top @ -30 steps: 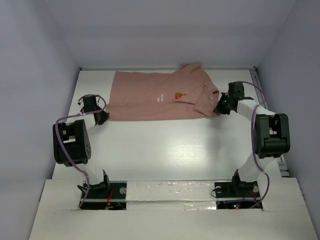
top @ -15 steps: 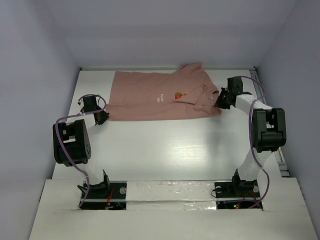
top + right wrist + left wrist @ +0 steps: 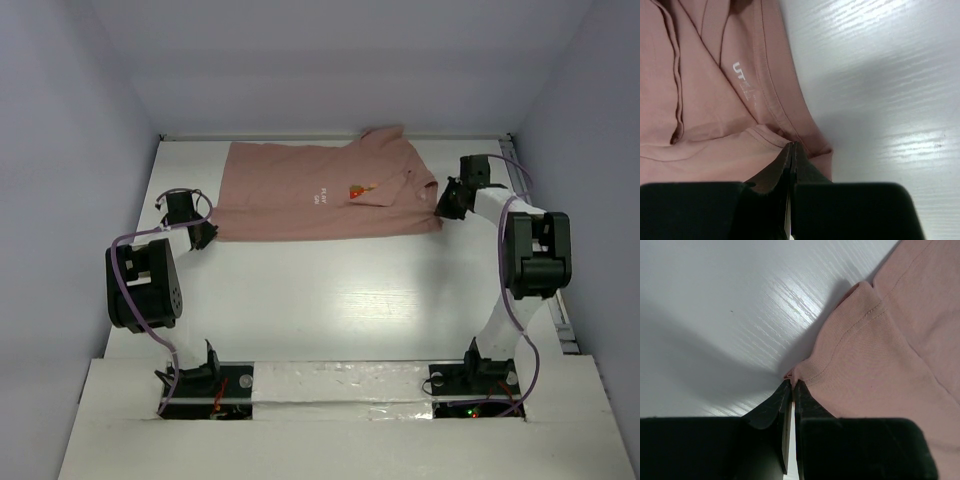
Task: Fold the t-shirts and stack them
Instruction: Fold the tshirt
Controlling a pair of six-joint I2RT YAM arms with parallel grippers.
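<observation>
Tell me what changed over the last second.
The right gripper edged farther from its base along the right side of the t-shirt and pinched shut on its edge. The left gripper stayed clamped on the near-left corner; the t-shirt lay spread as before.

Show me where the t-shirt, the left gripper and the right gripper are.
t-shirt (image 3: 300, 195), top view, middle of the body.
left gripper (image 3: 791, 383), left wrist view, between the fingertips, at the cloth's corner.
right gripper (image 3: 791, 145), right wrist view, between the fingertips.

Pale lilac-grey walls (image 3: 330, 60) enclose a glossy white wood-grain table (image 3: 330, 300) on three sides.
</observation>
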